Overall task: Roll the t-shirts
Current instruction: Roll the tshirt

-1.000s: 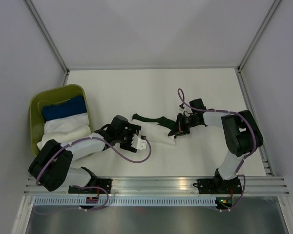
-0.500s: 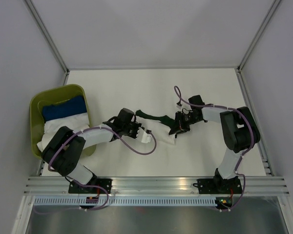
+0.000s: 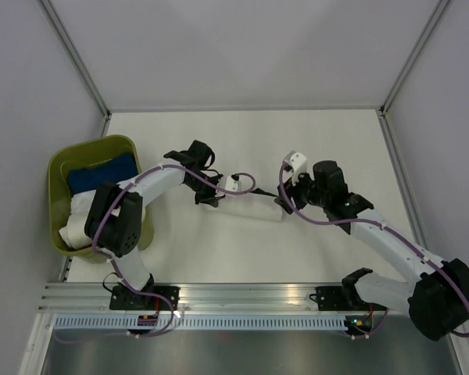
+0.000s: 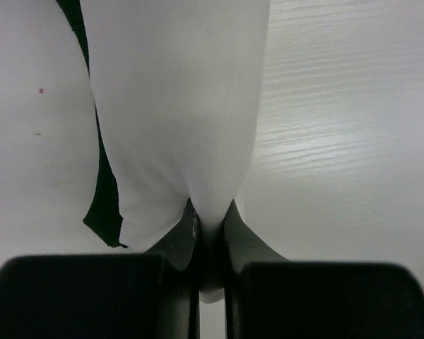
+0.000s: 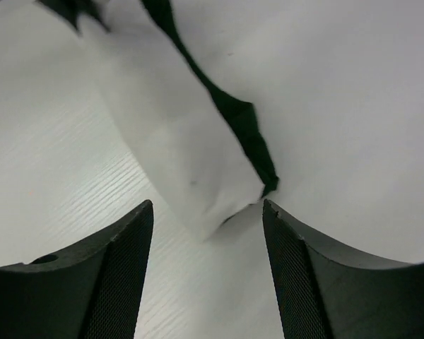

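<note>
A white t-shirt (image 3: 250, 209) lies as a long folded strip mid-table, with a dark green edge (image 4: 102, 205) showing along it. My left gripper (image 3: 213, 197) is at its left end. In the left wrist view the jaws (image 4: 212, 229) are shut on a pinch of the white cloth (image 4: 177, 106). My right gripper (image 3: 284, 205) is at the strip's right end. In the right wrist view it (image 5: 206, 240) stands open, the white corner (image 5: 177, 155) and the dark green edge (image 5: 240, 120) lying just ahead of the fingers, untouched.
A green basket (image 3: 59, 168) stands at the left edge, holding a blue bundle (image 3: 102, 173) and a white bundle (image 3: 82, 215). Purple cables loop beside both wrists. Grey walls close in the back and sides of the table.
My left gripper closed on the white cloth's left end and swung toward the back. My right gripper opened, let go of the right end, and its arm shifted.
</note>
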`<act>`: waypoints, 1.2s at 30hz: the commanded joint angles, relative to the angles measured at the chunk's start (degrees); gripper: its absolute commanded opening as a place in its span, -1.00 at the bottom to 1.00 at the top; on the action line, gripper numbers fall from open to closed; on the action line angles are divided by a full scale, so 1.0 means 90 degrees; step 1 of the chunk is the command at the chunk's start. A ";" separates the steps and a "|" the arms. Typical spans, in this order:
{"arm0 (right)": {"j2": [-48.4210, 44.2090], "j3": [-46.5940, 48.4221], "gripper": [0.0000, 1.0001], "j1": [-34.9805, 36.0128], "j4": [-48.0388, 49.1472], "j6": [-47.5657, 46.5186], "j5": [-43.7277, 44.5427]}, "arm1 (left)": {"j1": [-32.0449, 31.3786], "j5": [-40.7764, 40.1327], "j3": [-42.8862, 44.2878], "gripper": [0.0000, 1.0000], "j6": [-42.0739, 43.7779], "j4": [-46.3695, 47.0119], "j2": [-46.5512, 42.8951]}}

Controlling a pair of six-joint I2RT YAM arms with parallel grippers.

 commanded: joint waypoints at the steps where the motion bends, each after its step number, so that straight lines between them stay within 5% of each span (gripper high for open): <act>1: -0.0297 -0.0644 0.38 0.0909 0.0466 -0.1362 0.0467 | 0.0015 0.0713 0.0456 -0.95 -0.0168 -0.1303 0.0206; 4: -0.0395 -0.1034 0.45 0.1651 0.0748 -0.1519 0.0865 | 0.0025 0.0742 0.0603 -0.95 -0.0139 -0.1430 0.0314; 14: 0.1467 -0.0850 0.42 0.1781 0.1228 -0.1920 0.1150 | 0.0229 0.1210 0.1394 -0.95 0.0125 -0.2465 0.0929; 17: 0.1753 -0.0616 0.11 0.1771 0.0858 -0.1706 0.1043 | 0.0357 0.1309 0.1482 -0.95 0.0261 -0.2817 0.1046; 19: 0.1851 -0.0354 -0.28 0.1664 0.0438 -0.1520 0.0490 | 0.0425 0.1338 0.1570 -0.95 0.0514 -0.3263 0.1163; 25: 0.1792 0.0214 -0.74 0.1156 -0.0539 -0.0944 -0.1774 | 0.0552 0.1387 0.2126 -0.84 0.1230 -0.4965 0.1699; 28: 0.2094 0.0438 -0.81 0.0796 -0.0842 -0.0709 -0.2734 | 0.0581 0.1104 0.2039 -0.53 0.1335 -0.4956 0.1730; 34: 0.3100 0.0761 -0.85 0.0131 -0.1194 -0.0514 -0.4054 | 0.0747 0.1728 0.1710 0.66 0.0333 -0.3506 0.1087; 36: 0.3208 0.0810 -0.84 -0.0083 -0.1009 -0.0320 -0.4367 | 0.0738 0.1748 0.1251 0.69 -0.0272 -0.2488 0.0667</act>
